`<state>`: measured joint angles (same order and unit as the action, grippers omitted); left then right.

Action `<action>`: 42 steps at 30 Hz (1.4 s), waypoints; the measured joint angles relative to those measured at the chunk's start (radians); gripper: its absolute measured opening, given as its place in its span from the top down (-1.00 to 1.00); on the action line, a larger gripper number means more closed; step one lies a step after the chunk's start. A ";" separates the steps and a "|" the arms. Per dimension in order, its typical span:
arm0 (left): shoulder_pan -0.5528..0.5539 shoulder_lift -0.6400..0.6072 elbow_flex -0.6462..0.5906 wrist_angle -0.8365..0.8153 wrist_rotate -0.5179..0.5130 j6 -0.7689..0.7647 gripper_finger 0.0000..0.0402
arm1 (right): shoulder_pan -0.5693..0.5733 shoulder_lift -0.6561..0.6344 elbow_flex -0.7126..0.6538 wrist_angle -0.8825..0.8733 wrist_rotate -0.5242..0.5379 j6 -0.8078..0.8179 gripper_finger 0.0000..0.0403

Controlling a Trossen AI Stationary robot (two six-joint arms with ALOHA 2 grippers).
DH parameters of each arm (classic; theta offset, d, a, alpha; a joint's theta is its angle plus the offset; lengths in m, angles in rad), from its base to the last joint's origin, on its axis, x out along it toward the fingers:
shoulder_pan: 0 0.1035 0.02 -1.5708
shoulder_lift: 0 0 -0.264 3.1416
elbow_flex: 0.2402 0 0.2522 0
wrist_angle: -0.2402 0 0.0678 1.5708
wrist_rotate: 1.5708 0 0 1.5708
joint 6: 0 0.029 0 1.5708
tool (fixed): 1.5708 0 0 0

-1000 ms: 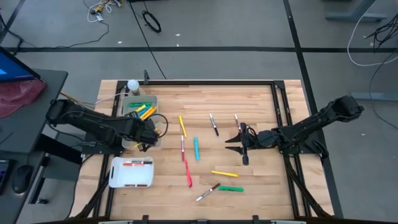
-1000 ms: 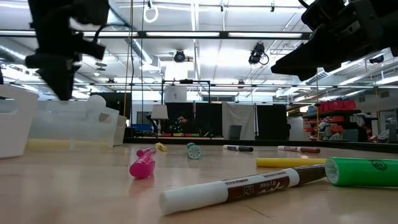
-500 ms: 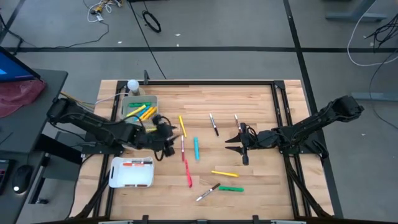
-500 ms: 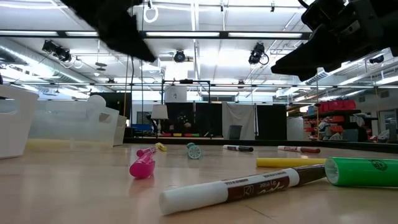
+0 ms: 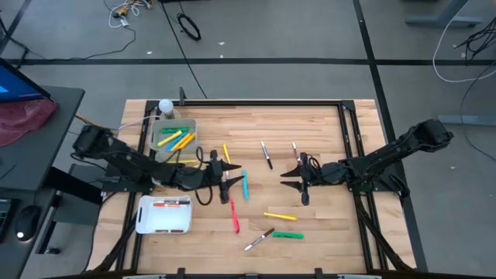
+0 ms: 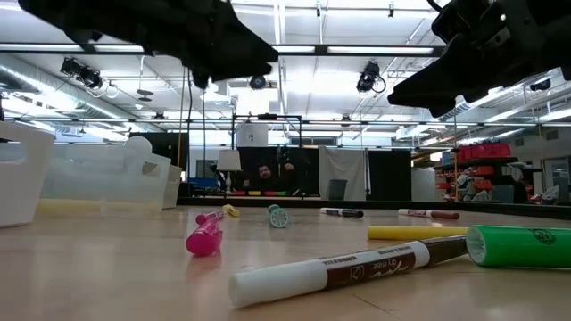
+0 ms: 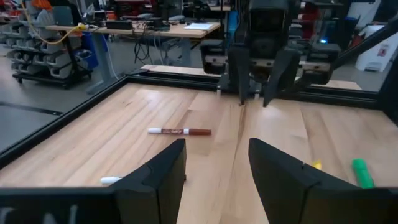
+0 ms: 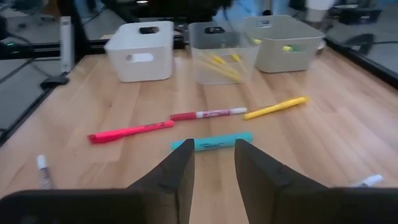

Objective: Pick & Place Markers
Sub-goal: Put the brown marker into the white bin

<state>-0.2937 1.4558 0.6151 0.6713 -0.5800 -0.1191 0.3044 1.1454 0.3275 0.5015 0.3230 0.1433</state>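
Left gripper [image 5: 225, 179] hides part of the red marker [image 5: 229, 186] beneath

Markers [image 5: 244, 184] mid-table [image 5: 310, 124], between bins [image 5: 174, 139] and right end effector [image 5: 291, 180].

"What can't you see well?"
"The green marker [image 6: 526, 245] is cut off by the low view's edge. The left arm hides part of the red-and-white marker [image 5: 228, 186] from above."
"Anything fuzzy?"
"The bins [image 8: 214, 46] look blurry, and the writing on the brown marker [image 6: 357, 267] is too small."
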 joint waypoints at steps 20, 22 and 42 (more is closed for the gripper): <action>0.035 0.311 0.000 0.374 0.001 -0.053 0.10 | -0.109 0.000 0.000 -0.633 0.310 0.367 -0.34; 0.039 0.311 0.000 0.373 0.001 -0.053 0.10 | -0.109 0.000 0.000 -0.658 0.288 0.407 -0.35; 0.039 0.311 0.000 0.371 0.002 -0.053 0.10 | -0.084 -0.002 -0.263 -0.344 0.271 0.529 0.17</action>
<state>-0.2543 1.7668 0.6152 1.0424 -0.5785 -0.1719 0.2202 1.1434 0.0648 0.1571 0.5938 0.6727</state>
